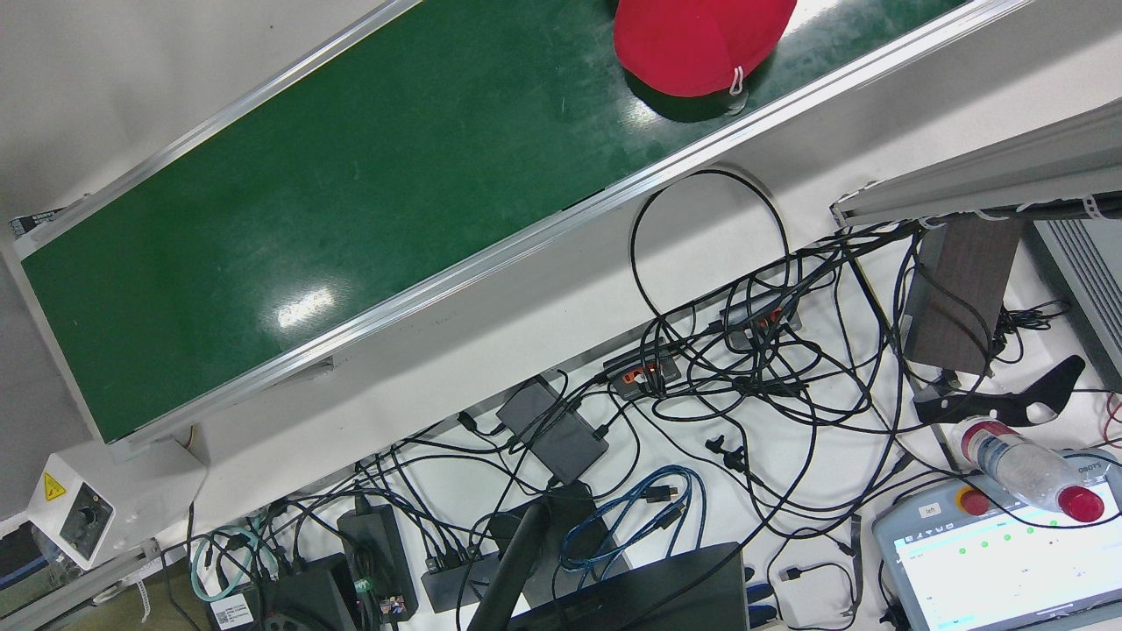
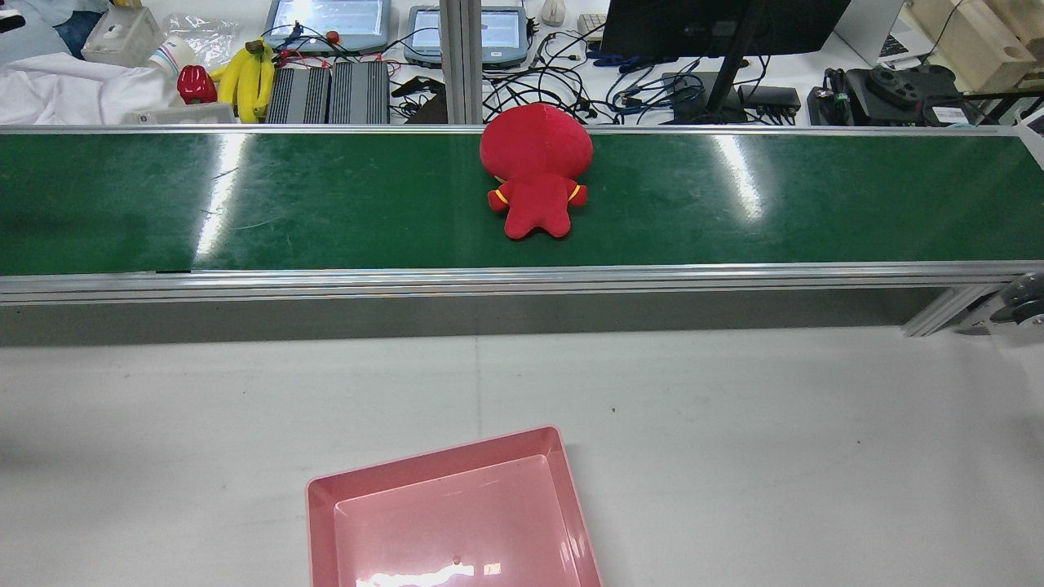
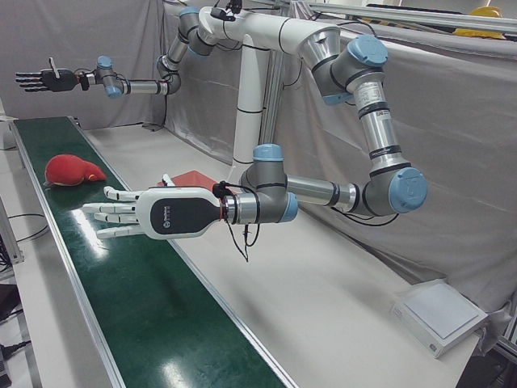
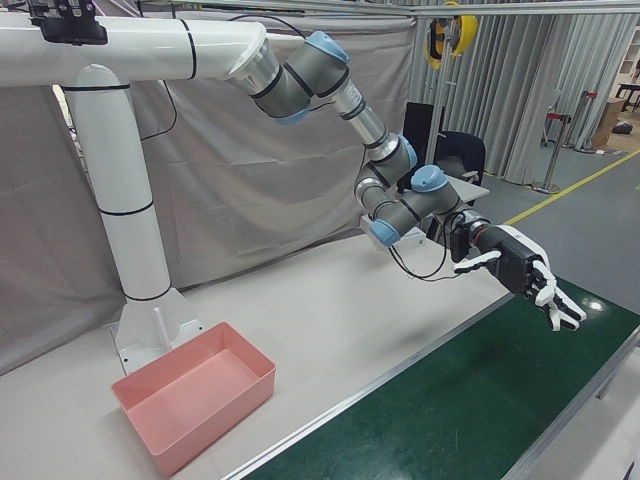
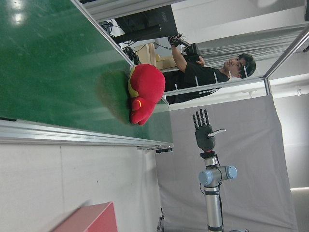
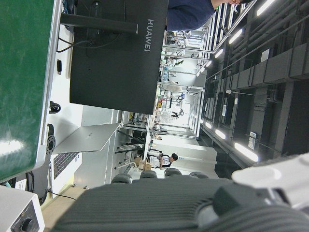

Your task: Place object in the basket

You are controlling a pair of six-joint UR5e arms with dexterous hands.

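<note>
A red plush toy [image 2: 536,167] lies on the green conveyor belt [image 2: 326,200], about mid-length; it also shows in the front view [image 1: 692,44], the left-front view [image 3: 71,170] and the left hand view [image 5: 145,92]. The pink basket [image 2: 440,456] rests on the white table on the robot's side of the belt, its inside bare [image 4: 215,415]. My left hand [image 3: 153,214] hovers flat over the belt, open, well short of the toy. My right hand [image 4: 525,275] is held over the belt's other end [image 3: 40,79], open, fingers spread, holding nothing.
Past the belt's far rail is a bench crowded with cables [image 1: 745,377], a monitor [image 2: 718,24], tablets and bananas [image 2: 245,77]. A person [image 5: 203,72] stands there. A white box [image 3: 440,315] sits on the table corner. The arms' white pedestal [image 4: 125,210] rises behind the basket.
</note>
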